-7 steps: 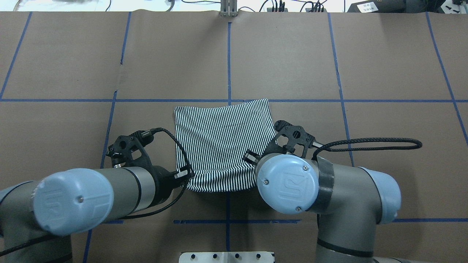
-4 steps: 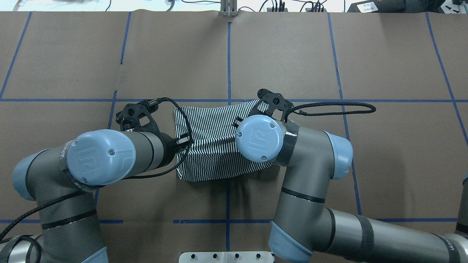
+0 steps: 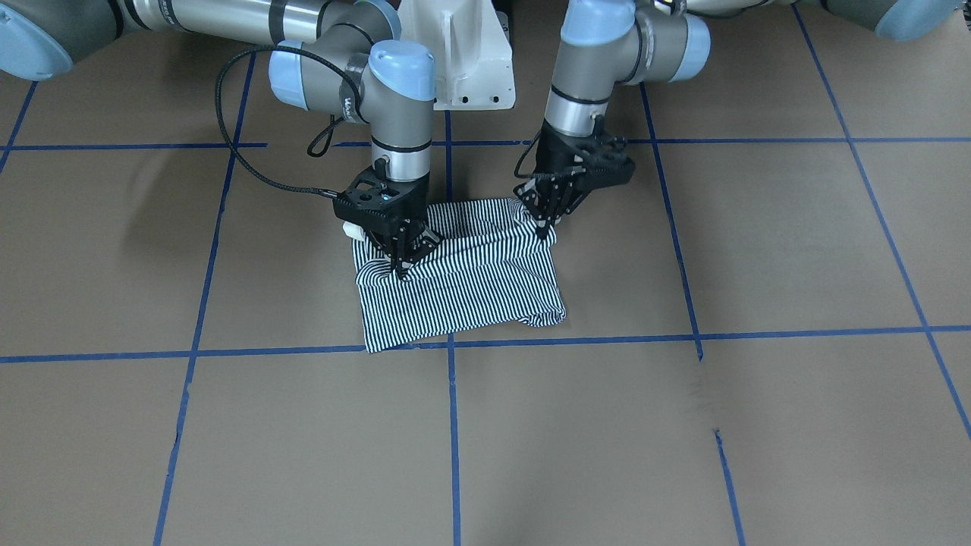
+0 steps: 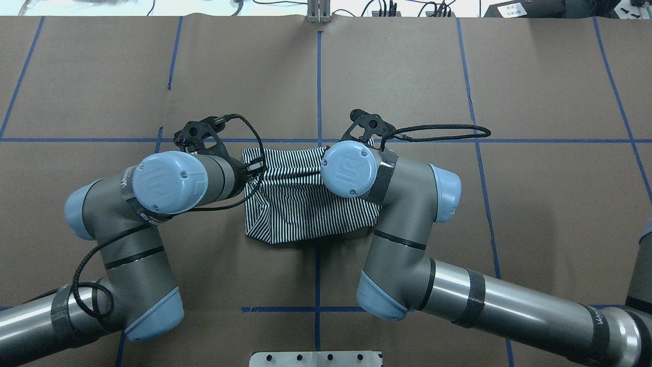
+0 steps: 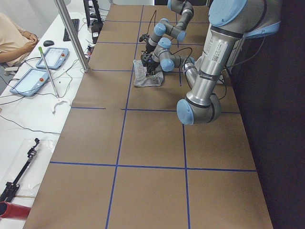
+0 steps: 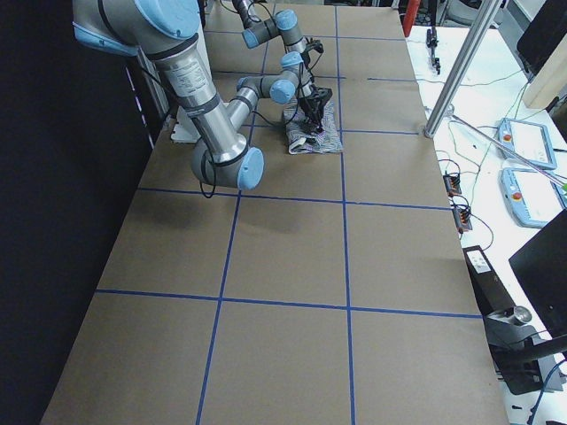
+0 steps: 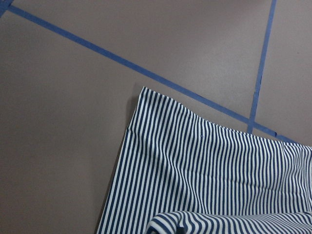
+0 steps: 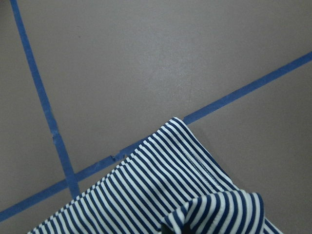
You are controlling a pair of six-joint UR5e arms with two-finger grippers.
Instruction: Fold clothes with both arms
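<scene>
Shirt (image 3: 470, 296) edge carried farther forward, clamped in left tool (image 3: 545, 226) and right tool (image 3: 400, 268)

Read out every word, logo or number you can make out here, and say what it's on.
"UR": embossed on the blue joint cap of the left arm.
"UR": same mark, on the cap of the right arm.
Ring lettering on the left arm: too blurred to read.
Striped polo shirt: no print shows.
</scene>
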